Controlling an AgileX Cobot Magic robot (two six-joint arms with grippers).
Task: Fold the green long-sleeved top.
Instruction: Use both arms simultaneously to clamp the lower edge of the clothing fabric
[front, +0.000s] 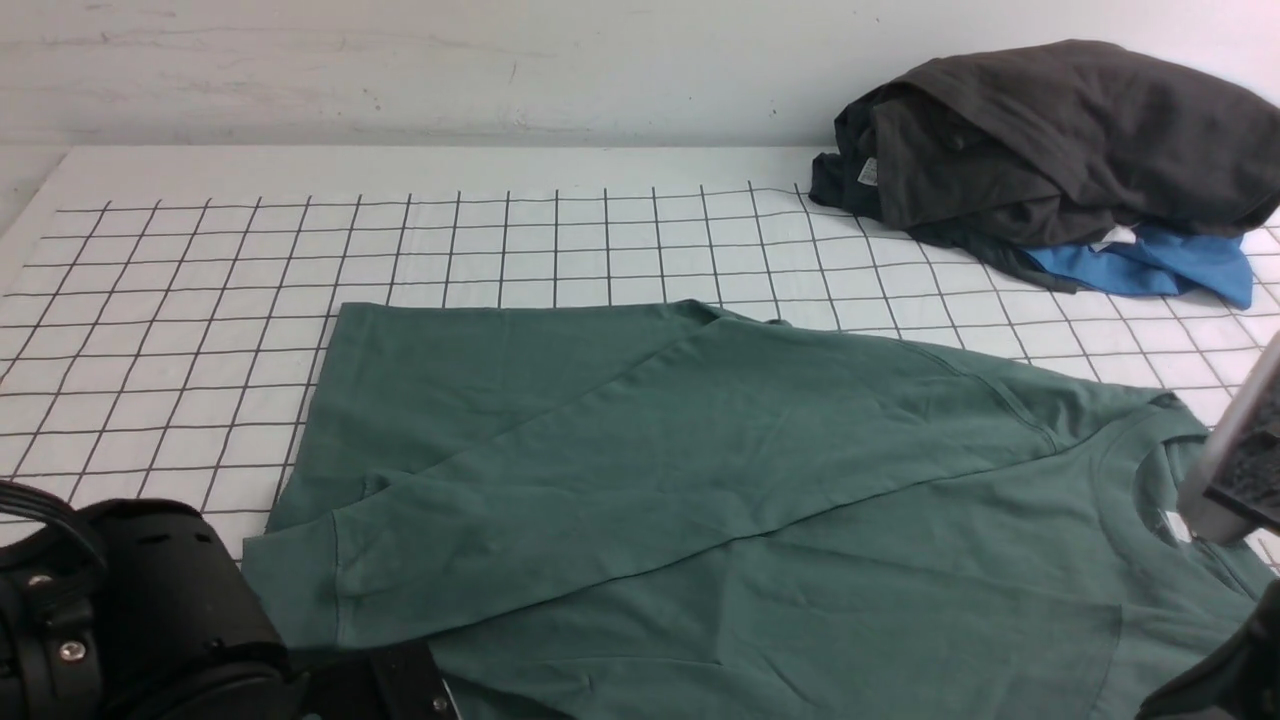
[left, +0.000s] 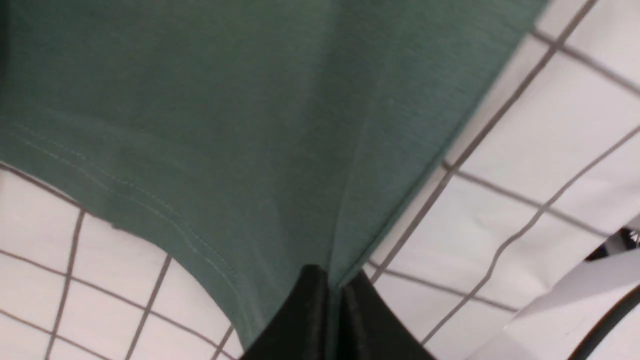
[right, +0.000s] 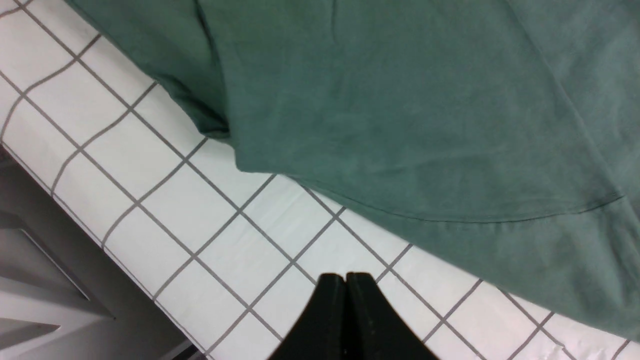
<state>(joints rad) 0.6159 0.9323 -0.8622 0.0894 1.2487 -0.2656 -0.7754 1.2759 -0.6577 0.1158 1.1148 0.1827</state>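
We see the green long-sleeved top (front: 700, 480) spread flat over the near half of the gridded sheet (front: 200, 300), collar (front: 1150, 440) twd the sheet's right side, hem twd its left. One sleeve (front: 600, 500) is laid diagonally across the body, w/ its cuff (front: 290, 590) ending nr the sheet's near-left part. A white neck label (front: 1165, 522) peeks out inside the collar, partly behind the right arm (front: 1235, 470).

The left gripper (left: 334, 280) has its jaws pressed together w/ a fold of the top's stitched hem corner pinched btw them. In the left wrist view the cloth spreads away from the black fingers & the sheet's grid shows on both sides of it. In the front view only the arm's black wrist housing (front: 130, 610) shows, at the sheet's near-left edge.

The right gripper (right: 346, 277) has its fingers closed tight w/ nothing btw them. The tips are over bare sheet, nr the top's edge but apart from it.

A dark heap of clothes (front: 1050, 150) sits at the sheet's far-right corner, w/ a blue garment (front: 1160, 265) poking out under it. Both are well apart from the top.
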